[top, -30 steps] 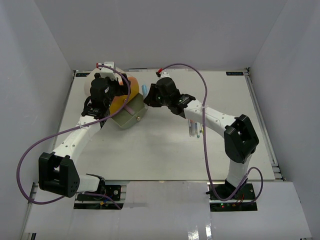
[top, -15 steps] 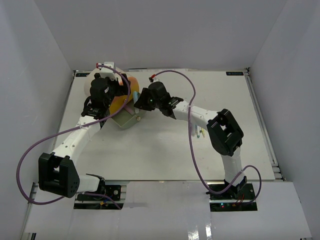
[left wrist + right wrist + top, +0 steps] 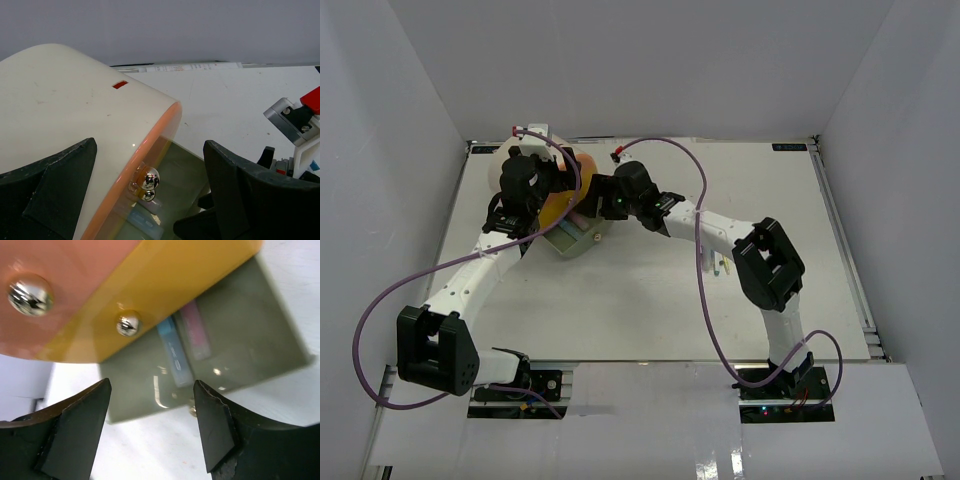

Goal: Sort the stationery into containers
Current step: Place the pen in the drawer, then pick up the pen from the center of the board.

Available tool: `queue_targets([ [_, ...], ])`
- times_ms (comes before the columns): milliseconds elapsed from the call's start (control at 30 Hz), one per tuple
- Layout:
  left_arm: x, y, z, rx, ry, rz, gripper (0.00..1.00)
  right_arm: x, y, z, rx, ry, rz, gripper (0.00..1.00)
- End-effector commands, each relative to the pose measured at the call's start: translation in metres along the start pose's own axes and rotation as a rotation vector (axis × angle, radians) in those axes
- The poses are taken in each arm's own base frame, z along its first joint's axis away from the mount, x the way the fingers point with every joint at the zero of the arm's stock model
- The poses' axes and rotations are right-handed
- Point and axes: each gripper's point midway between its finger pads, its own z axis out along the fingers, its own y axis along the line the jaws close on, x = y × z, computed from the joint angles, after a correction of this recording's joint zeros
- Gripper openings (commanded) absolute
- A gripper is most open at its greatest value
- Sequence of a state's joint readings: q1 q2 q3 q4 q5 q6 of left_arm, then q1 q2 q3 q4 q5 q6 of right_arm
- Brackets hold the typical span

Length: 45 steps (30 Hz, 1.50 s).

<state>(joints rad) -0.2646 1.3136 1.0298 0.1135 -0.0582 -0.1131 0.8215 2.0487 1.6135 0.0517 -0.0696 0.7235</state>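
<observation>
The cream organizer [image 3: 558, 203] lies at the back left, showing an orange and yellow face [image 3: 100, 280] with shiny knobs [image 3: 128, 323]. Its grey-green drawer [image 3: 250, 340] is pulled out. A blue pen [image 3: 175, 354] and a pink pen [image 3: 195, 332] lie inside it. My right gripper [image 3: 150, 432] hovers open just above the drawer's front edge, holding nothing. My left gripper [image 3: 150, 200] stands wide open at the organizer's rim, one finger [image 3: 55, 195] over the cream body [image 3: 65, 110], the other finger [image 3: 240, 200] over the drawer. More stationery [image 3: 720, 266] lies on the table beside the right arm.
White walls close the table in at the back and on both sides. The right arm's purple cable [image 3: 703, 290] loops over the middle of the table. The right wrist's grey and red parts [image 3: 300, 117] stand close to the left gripper.
My right arm swung left over the pulled-out drawer with the blue pen, then its jaws opened; the pen now lies in the drawer. The left arm has not moved.
</observation>
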Motion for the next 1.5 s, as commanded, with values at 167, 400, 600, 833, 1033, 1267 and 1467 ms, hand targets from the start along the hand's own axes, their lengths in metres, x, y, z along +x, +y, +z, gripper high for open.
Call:
queue_targets([
  [167,-0.006,-0.005,-0.009,0.030,0.016,-0.017,0.98,-0.027,-0.041,-0.074,0.251,-0.048,-0.311,0.73],
  [400,-0.007,-0.006,-0.009,0.035,0.012,-0.021,0.98,-0.020,-0.092,-0.129,0.405,-0.026,-0.336,0.77],
  [600,-0.004,-0.006,-0.008,0.036,0.018,-0.025,0.98,-0.019,-0.121,-0.160,0.544,0.026,-0.438,0.80],
  [833,-0.003,-0.007,-0.007,0.038,0.020,-0.027,0.98,-0.014,-0.151,-0.184,0.550,0.066,-0.353,0.73],
  [1033,-0.002,-0.007,-0.007,0.040,0.022,-0.028,0.98,0.010,-0.196,-0.192,0.621,0.124,-0.224,0.56],
  [1267,-0.002,-0.006,-0.007,0.036,0.023,-0.028,0.98,0.036,-0.229,-0.192,0.701,0.179,-0.161,0.53],
  [1467,-0.001,-0.007,-0.007,0.039,0.027,-0.026,0.98,0.048,-0.249,-0.192,0.745,0.208,-0.132,0.52],
])
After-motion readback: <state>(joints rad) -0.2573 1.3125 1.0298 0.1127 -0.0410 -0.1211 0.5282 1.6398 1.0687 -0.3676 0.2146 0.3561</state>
